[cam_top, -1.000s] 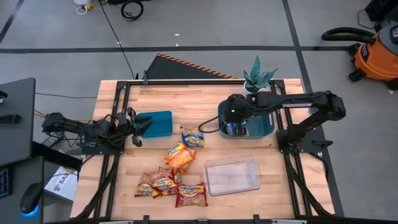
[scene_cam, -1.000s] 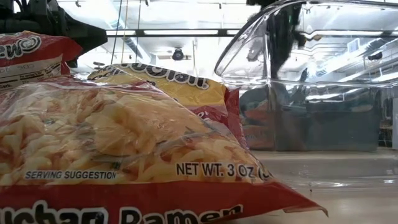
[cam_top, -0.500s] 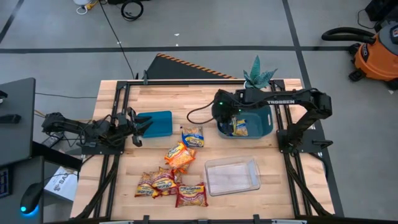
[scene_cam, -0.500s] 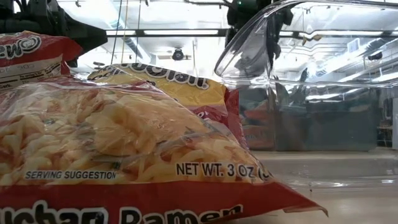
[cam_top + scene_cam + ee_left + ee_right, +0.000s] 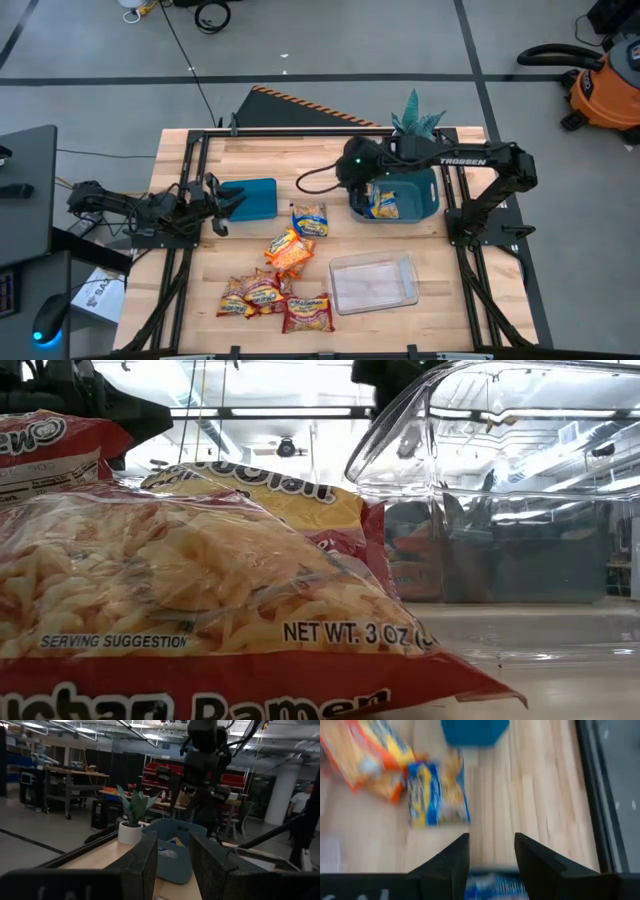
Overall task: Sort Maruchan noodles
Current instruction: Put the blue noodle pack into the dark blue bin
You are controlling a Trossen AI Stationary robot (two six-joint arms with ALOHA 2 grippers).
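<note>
Right gripper (image 5: 490, 851), jaws released and empty, hovers over the bin (image 5: 425, 200) near the worktop's (image 5: 470, 300) far right corner. Left gripper (image 5: 172, 862), jaws apart, empty, waits at the left edge.

Glossy plastic noodle packets (image 5: 285, 285), clear plastic container (image 5: 373, 281), pale wood table (image 5: 250, 225).

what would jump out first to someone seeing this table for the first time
Probably the bright heap of ramen packets at the table's near left, beside the clear plastic container. Next, the right gripper, open and empty above the right teal bin, which holds a blue packet. The left gripper waits by the left teal bin.
</note>
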